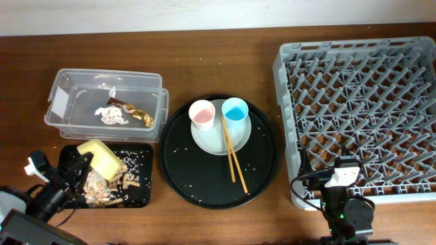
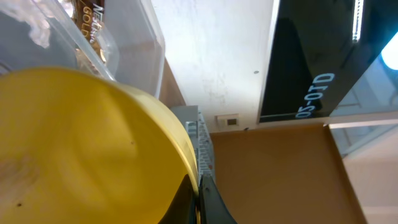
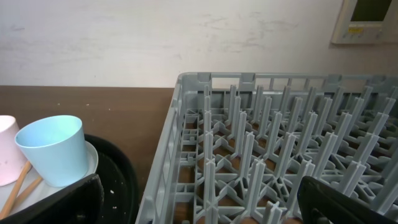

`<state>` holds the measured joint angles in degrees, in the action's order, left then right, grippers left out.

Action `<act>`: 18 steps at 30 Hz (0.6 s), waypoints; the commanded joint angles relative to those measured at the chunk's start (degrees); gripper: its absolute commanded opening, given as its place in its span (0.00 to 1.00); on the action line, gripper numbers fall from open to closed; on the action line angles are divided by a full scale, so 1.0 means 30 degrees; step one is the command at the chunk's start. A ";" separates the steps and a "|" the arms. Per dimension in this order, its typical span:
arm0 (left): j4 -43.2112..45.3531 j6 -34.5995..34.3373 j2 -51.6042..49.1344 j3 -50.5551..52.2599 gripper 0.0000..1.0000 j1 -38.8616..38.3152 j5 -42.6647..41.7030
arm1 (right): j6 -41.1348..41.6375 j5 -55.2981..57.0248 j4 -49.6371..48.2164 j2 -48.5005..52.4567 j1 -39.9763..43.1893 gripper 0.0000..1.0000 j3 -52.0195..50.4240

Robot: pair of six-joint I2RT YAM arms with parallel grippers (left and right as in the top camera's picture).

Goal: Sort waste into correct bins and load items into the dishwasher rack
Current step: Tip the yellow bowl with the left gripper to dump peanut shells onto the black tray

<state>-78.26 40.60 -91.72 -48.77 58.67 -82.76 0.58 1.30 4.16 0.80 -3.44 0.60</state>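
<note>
**Left side.** My left hand (image 1: 80,163) is closed on the rim of the one yellow bowl (image 1: 99,157). The bowl is smooth, glossy plastic, tipped on its side over the shallow black rectangular tray (image 1: 142,194). Under the bowl lie tan-brown food scraps (image 1: 102,187) with small white grains.

Just beyond this hand stands the clear plastic tub (image 1: 85,88). It has one white label (image 1: 60,102) on its end, with no writing I can read. Inside are one crumpled white tissue (image 1: 109,116) and one shiny gold-brown wrapper (image 1: 138,114). In the left wrist view the letters "GOLD" show on the wrapper through the tub wall.

**Right side.** My right hand (image 1: 338,178) is spread wide and holds nothing. It sits at the near edge of the grey plastic dishwasher rack (image 1: 361,102), a square crate of upright pegs.

To the left of this hand, on the brown wooden bench (image 1: 225,54), a round black tray (image 1: 180,173) carries:
- one pale round plate (image 1: 218,139);
- one pink cup (image 1: 201,114) and one blue cup (image 1: 234,110);
- two thin wooden chopsticks (image 1: 235,163).
</note>
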 commanded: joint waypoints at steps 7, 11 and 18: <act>-0.1814 0.1756 0.0007 0.0029 0.00 0.0109 -0.1705 | -0.0051 0.0233 0.0131 -0.0124 -0.0102 0.98 -0.0095; -0.1071 0.1464 -0.0015 0.0029 0.00 0.0124 -0.1224 | -0.0058 0.0233 0.0131 -0.0124 -0.0102 0.98 -0.0095; -0.0794 0.1792 0.0073 0.0000 0.00 0.0124 -0.0525 | -0.0058 0.0233 0.0131 -0.0124 -0.0102 0.98 -0.0095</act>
<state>-79.64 45.43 -91.72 -48.60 58.70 -86.30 0.60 1.30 4.16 0.80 -3.44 0.60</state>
